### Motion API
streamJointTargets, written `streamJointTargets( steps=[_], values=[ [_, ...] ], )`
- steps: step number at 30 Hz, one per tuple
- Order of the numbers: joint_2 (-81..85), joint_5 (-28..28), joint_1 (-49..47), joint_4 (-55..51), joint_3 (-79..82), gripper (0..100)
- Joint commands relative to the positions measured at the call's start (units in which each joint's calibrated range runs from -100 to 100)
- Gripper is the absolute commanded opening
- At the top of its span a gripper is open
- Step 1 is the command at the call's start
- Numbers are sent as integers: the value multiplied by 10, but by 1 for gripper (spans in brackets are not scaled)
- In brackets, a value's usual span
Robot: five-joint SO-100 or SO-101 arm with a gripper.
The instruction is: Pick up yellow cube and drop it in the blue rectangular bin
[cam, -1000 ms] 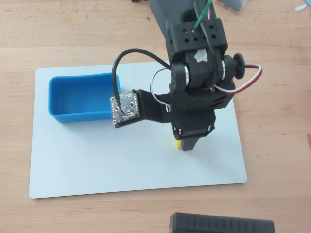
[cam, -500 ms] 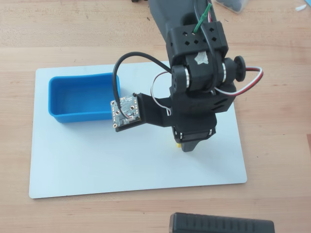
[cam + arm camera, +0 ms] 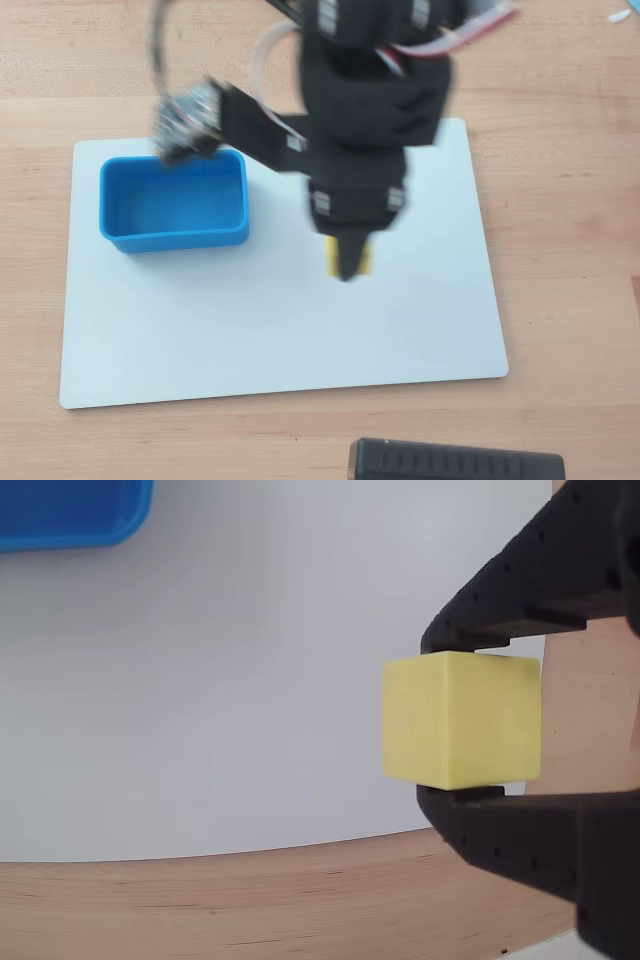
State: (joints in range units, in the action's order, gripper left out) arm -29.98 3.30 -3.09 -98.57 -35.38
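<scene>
In the wrist view the yellow cube [image 3: 461, 718] is pinched between the two black fingers [image 3: 520, 590] of my gripper [image 3: 440, 718], which is shut on it above the white board [image 3: 250, 680]. From overhead only slivers of the yellow cube [image 3: 366, 262] show beside the blurred gripper [image 3: 346, 262], over the middle of the board. The blue rectangular bin [image 3: 173, 202] stands at the board's upper left, apart from the gripper; just a corner of the bin [image 3: 70, 515] shows at the wrist view's top left.
The white board [image 3: 250, 330] lies on a wooden table [image 3: 560, 250]. A black ridged object [image 3: 455, 462] sits at the bottom edge of the overhead view. The arm's small circuit board [image 3: 188, 118] on its bracket hangs above the bin's far wall.
The arm has swung up and to the left with the cube in its grip, lifting it off the board's right part; the picture is motion-blurred now.
</scene>
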Motion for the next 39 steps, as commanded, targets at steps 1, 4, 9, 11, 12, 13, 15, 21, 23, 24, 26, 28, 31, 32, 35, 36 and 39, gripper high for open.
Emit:
streamJointTargets(
  steps=[1,4,9,11,12,13,15,21,23,24,26,28,31,32,35,36,39],
  values=[
    [153,4,75,-14,27,5],
    [181,2,105,-14,62,5],
    [234,1,148,-13,125,5],
    [243,1,176,-12,145,5],
    [247,-1,189,-9,154,4],
    [256,-5,201,-2,168,4],
    [287,-13,217,29,227,4],
    [360,-26,234,122,404,4],
    [364,-31,234,151,440,4],
    [365,-33,233,166,453,4],
    [365,-36,232,187,471,4],
    [365,-39,232,207,483,5],
    [360,-43,234,223,487,7],
    [360,-43,234,224,487,7],
    [359,-43,232,224,489,11],
    [359,-43,230,224,492,12],
    [359,-43,224,223,494,16]
  ],
)
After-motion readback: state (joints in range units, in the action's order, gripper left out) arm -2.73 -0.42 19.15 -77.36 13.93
